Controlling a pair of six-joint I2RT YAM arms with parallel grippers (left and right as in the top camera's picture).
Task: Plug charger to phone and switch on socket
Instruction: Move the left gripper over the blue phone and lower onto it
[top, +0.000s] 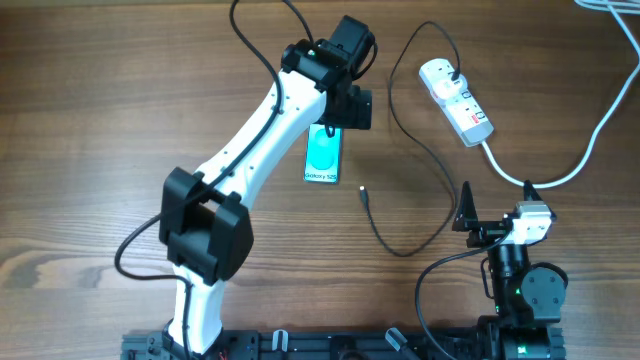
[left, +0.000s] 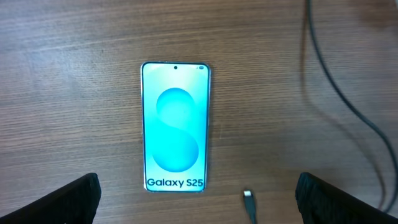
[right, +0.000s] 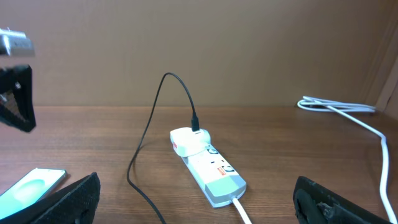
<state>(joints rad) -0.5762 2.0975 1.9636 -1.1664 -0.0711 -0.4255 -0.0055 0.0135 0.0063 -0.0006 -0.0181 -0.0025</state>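
Observation:
The phone (top: 324, 157) lies flat on the table with its teal screen up and "Galaxy S25" at its near end; it also shows in the left wrist view (left: 175, 127) and at the right wrist view's lower left (right: 28, 189). My left gripper (top: 346, 112) hovers above the phone's far end, open and empty (left: 196, 205). The charger's cable (top: 410, 160) runs from a white plug in the socket (top: 456, 100) to its connector tip (top: 364, 196) (left: 249, 200), loose just right of the phone. My right gripper (top: 468, 215) is open and empty, facing the socket (right: 208, 167).
The socket's thick white cord (top: 590, 140) loops off toward the table's far right corner (right: 348, 115). The left arm (top: 250, 150) stretches diagonally over the table's left half. A brown wall stands behind the table in the right wrist view.

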